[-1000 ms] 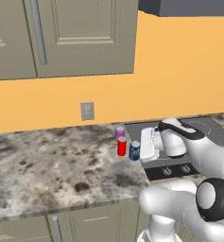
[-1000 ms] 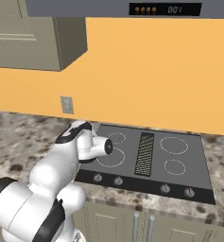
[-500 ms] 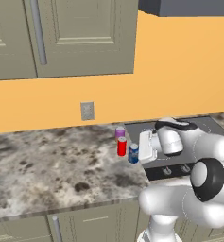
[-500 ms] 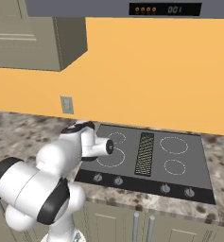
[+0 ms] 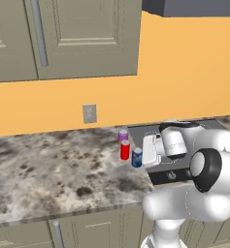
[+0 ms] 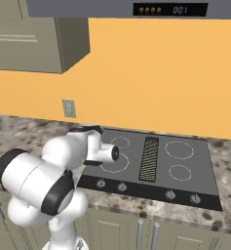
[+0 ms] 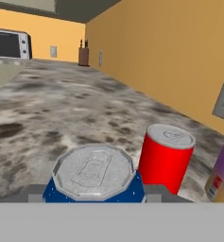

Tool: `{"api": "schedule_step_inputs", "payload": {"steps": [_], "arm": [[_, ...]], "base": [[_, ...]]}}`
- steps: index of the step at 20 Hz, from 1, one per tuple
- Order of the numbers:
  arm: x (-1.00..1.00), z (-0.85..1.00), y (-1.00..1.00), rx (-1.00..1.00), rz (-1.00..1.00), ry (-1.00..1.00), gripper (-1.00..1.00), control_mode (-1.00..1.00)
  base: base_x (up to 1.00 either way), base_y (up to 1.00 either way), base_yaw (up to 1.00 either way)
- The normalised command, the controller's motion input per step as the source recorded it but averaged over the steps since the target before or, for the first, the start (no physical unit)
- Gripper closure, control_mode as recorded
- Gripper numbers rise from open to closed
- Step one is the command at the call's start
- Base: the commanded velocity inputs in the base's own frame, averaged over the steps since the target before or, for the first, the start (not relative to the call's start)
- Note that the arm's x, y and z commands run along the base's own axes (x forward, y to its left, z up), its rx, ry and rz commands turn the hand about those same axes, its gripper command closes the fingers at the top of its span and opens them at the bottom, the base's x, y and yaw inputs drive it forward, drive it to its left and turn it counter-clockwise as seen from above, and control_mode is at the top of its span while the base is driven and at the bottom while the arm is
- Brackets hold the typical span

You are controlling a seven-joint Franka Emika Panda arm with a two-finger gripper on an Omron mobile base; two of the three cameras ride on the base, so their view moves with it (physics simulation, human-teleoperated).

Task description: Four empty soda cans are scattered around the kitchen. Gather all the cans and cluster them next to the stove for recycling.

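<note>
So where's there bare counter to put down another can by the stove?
Left of the red can, the marble counter lies bare out to the wall outlet. Crowded: purple can, red can and blue can bunch at the stove edge beside the gripper.

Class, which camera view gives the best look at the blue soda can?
The hand view: the blue can sits close up at the bottom, silver top plain, beside a red can. The left base view shows it small, by the stove. In the right base view the arm blocks it.
</note>
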Motion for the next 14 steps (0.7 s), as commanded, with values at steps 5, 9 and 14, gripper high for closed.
{"api": "schedule_step_inputs", "payload": {"steps": [5, 9, 14], "arm": [[0.03, -0.13, 0.0, 0.01, 0.0, -0.04, 1.0, -1.0], [0.16, -0.05, 0.0, 0.0, 0.0, 0.0, 1.0, -1.0], [0.26, -0.04, 0.0, 0.0, 0.0, 0.0, 1.0, -1.0]], "base": [[0.0, 0.0, 0.0], [0.0, 0.0, 0.0], [0.0, 0.0, 0.0]]}}
